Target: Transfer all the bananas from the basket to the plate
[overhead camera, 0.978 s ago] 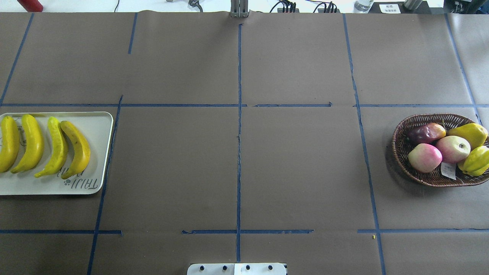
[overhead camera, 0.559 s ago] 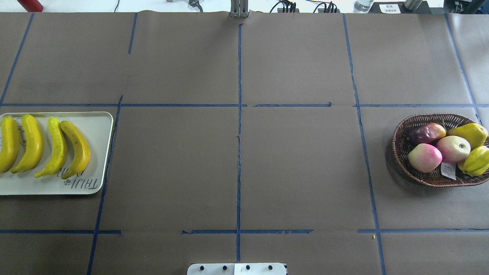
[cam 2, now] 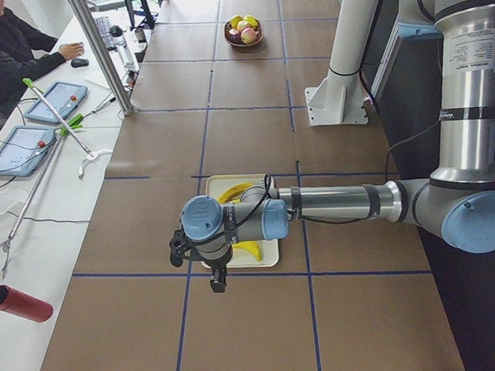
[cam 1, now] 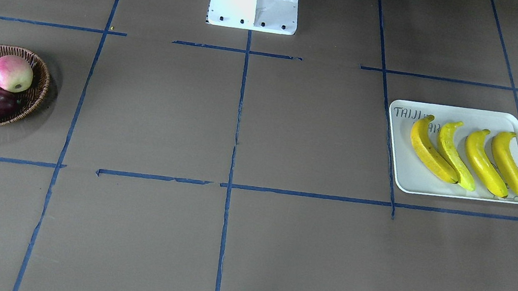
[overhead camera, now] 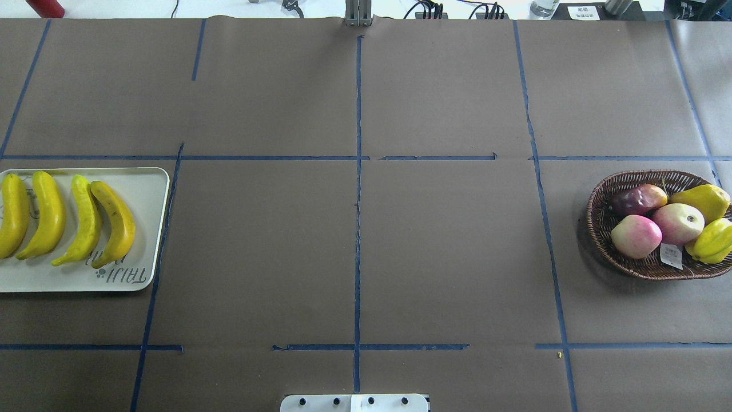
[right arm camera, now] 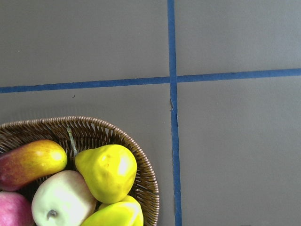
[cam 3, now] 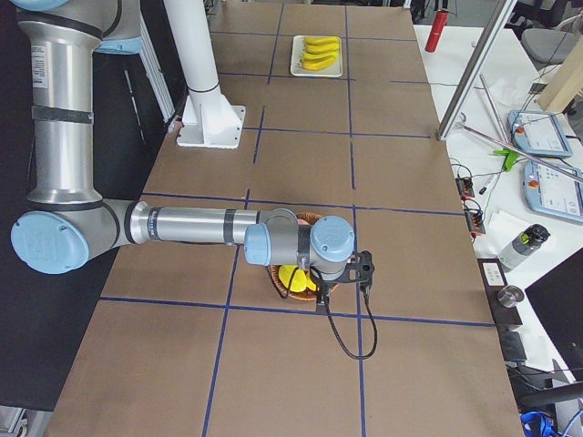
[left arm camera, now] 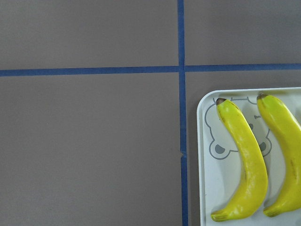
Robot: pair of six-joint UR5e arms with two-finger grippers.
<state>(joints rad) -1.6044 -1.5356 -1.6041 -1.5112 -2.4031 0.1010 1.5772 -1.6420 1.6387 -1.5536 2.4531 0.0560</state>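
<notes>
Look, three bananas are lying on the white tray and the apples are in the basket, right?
Not quite. The overhead view shows four bananas on the white tray, not three. The apples are in the basket.

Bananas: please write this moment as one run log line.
bananas: four on plate | basket: no banana seen, only other fruit | task: looks complete

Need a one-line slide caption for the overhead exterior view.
Four bananas lie side by side on the white tray; the wicker basket holds apples and other fruit.
</notes>
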